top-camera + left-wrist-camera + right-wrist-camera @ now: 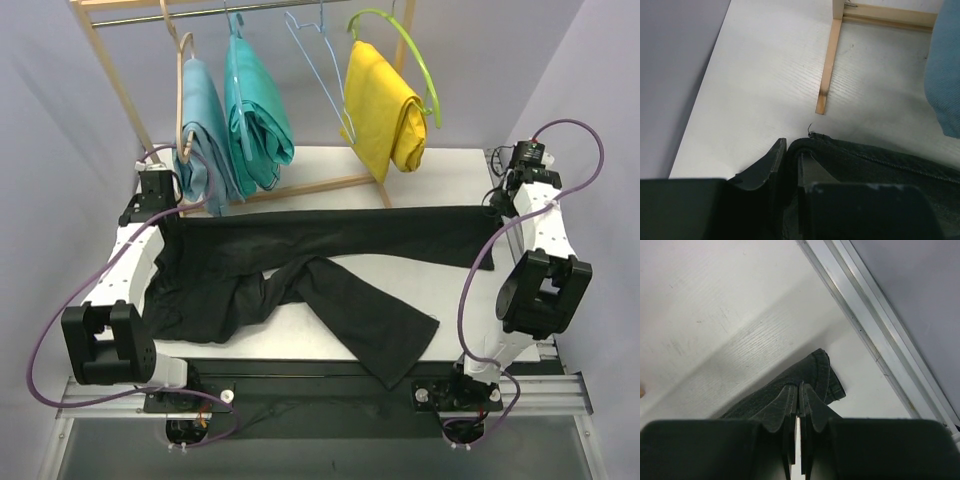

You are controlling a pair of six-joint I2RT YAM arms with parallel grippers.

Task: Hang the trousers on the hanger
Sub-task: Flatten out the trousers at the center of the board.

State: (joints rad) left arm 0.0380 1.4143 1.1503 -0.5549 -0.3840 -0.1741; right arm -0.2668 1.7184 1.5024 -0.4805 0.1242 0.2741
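Now we pinch the trousers (330, 300) at 2 ends, left gripper (792, 150) and right gripper (799, 390) each clamped on black fabric, 1 leg stretched before the rack (300, 190), whose rail carries the hanger (325, 75)

Left hand (792, 151) pinches edge of the trousers (890, 167).

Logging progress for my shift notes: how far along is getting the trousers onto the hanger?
Done: the left end effector and right end effector each pinch the trousers, one leg stretched between them. In hand: the garment lies on the table, unlifted. Left: draping it over the empty hanger on the rail.
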